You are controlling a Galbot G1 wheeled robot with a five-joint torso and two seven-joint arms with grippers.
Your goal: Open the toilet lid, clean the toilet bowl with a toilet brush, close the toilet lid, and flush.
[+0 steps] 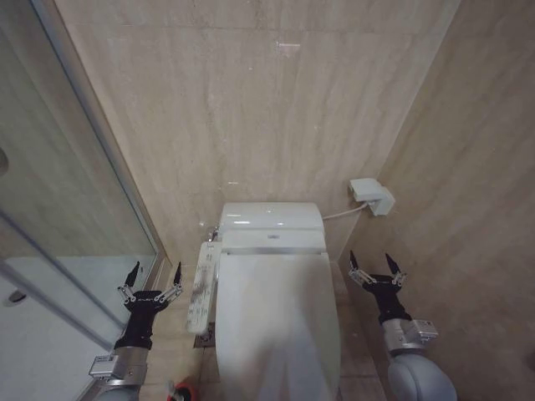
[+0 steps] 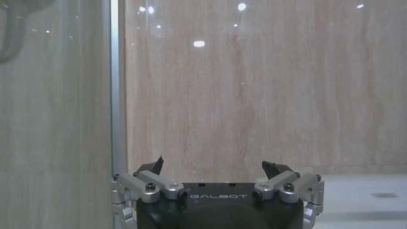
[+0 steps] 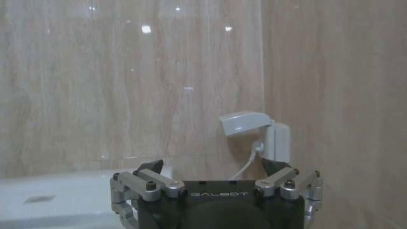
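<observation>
Head view: the toilet lid (image 1: 280, 322) lies shut, its long axis running 12 to 6 o'clock, hinge toward the wall. The left gripper (image 1: 152, 272) at 8 and the right gripper (image 1: 375, 264) at 4 hover with fingers spread.

Left wrist view: the left gripper (image 2: 216, 168), spread, faces the tiled wall (image 2: 254, 95).

Right wrist view: the right gripper (image 3: 215, 168), spread, faces a wall socket (image 3: 254, 129).

I see the toilet lid (image 1: 277, 322) shut, control panel (image 1: 203, 286) along its left, wall socket (image 1: 373, 196) behind to its right.
</observation>
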